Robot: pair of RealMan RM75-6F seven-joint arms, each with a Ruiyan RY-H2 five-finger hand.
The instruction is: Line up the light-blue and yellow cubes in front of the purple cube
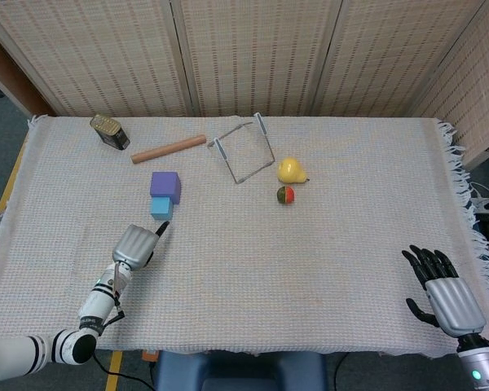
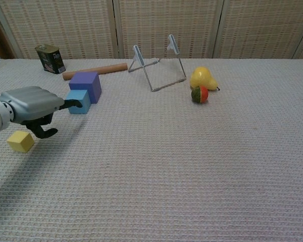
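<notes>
The purple cube point(image 1: 165, 186) point(image 2: 86, 83) stands left of centre on the cloth. Directly before it, touching it, sits the light-blue cube point(image 1: 161, 208) point(image 2: 78, 101). My left hand point(image 1: 136, 244) point(image 2: 31, 104) hovers just in front of that cube with one finger stretched toward it and the rest curled in, holding nothing; the head view shows a small gap between fingertip and cube. The yellow cube point(image 2: 20, 141) lies alone on the cloth below and left of this hand, hidden in the head view. My right hand point(image 1: 444, 293) hovers near the front right corner, fingers spread, empty.
At the back left are a small tin point(image 1: 109, 132) and a wooden rod point(image 1: 169, 149). A wire stand point(image 1: 244, 151) is at back centre, with a yellow pear point(image 1: 291, 169) and a red-green ball point(image 1: 285, 195) to its right. The cloth's fringed edge point(image 1: 464, 187) runs down the right.
</notes>
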